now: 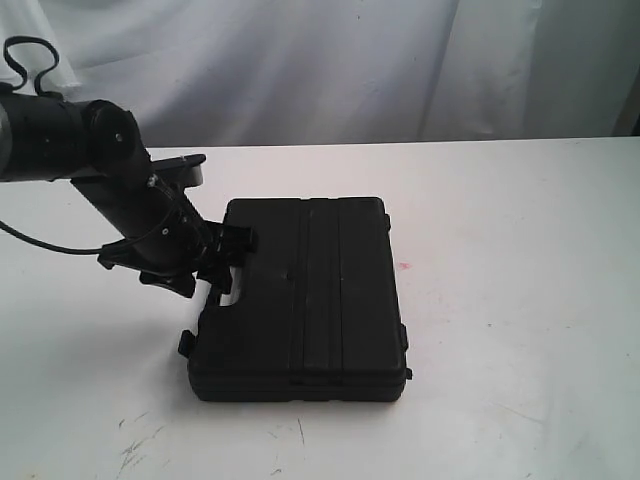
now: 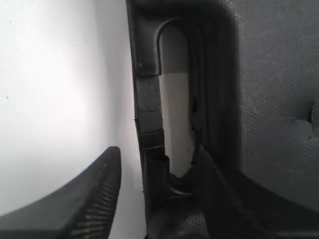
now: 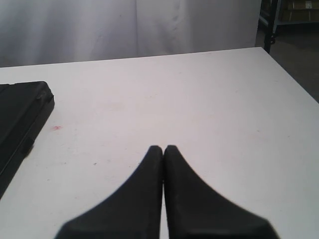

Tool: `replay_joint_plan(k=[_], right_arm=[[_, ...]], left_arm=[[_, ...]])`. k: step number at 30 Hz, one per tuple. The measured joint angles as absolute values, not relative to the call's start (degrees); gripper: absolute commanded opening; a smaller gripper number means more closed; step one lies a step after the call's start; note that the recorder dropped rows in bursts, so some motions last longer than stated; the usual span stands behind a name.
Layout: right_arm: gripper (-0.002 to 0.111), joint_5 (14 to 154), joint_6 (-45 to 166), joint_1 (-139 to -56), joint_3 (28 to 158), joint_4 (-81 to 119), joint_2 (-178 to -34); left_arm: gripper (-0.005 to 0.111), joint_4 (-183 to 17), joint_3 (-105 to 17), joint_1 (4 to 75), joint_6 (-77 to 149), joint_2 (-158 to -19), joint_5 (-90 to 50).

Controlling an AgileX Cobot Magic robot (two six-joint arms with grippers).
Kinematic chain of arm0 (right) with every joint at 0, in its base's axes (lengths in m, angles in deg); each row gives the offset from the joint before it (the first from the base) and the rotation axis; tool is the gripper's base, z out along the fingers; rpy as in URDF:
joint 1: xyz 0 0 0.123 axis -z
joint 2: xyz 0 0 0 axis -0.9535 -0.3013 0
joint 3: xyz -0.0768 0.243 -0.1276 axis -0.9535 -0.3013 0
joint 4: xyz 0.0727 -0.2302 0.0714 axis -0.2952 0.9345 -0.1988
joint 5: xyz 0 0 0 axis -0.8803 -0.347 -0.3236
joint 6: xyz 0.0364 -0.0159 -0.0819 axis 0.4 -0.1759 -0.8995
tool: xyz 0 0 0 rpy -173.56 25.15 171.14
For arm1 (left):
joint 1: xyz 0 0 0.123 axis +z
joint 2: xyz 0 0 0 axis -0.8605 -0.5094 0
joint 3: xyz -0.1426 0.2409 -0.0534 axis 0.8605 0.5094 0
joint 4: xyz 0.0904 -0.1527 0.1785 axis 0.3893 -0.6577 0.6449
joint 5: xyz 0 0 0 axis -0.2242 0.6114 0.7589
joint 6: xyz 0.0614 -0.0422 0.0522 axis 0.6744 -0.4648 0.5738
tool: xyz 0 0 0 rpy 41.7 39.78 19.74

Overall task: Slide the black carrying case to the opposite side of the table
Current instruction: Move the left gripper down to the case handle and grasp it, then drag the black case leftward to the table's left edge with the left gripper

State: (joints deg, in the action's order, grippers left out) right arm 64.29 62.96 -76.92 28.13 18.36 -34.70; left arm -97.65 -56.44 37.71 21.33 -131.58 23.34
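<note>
The black case (image 1: 310, 300) lies flat near the middle of the white table (image 1: 520, 250), its ribbed lid up and its handle edge facing left. My left gripper (image 1: 225, 270) is down at that handle. In the left wrist view the left gripper (image 2: 157, 149) is open and straddles the handle bar (image 2: 149, 109): one finger (image 2: 99, 184) is outside with a strip of table between it and the bar, the other (image 2: 209, 179) is at the cut-out's inner edge. My right gripper (image 3: 163, 149) is shut and empty above bare table, with the case's corner (image 3: 20, 114) off to one side.
A tiny red spot (image 1: 405, 266) marks the table just right of the case. Dark scratches (image 1: 135, 445) show near the front edge. A white curtain (image 1: 330, 60) hangs behind the table. The table's far corner (image 3: 259, 50) ends at a dark floor.
</note>
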Motion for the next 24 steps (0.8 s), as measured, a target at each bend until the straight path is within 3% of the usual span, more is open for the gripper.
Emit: replay_joint_plan(k=[5, 7, 9, 24], right_arm=[[0.000, 64.3, 63.0, -76.9, 28.1, 18.4, -34.7], [0.000, 64.3, 63.0, -76.9, 28.1, 18.4, -34.7], [0.000, 64.3, 63.0, -76.9, 28.1, 18.4, -34.7], [0.000, 64.3, 63.0, -76.9, 28.1, 18.3, -34.7]], left_arm=[[0.045, -97.8, -56.4, 37.7, 21.5, -135.0, 23.3], [0.027, -97.8, -56.5, 37.7, 21.5, -135.8, 23.2], [0.000, -98.3, -56.7, 37.7, 21.7, -135.8, 23.0], [0.000, -98.5, -56.8, 39.3, 20.8, -135.8, 24.1]])
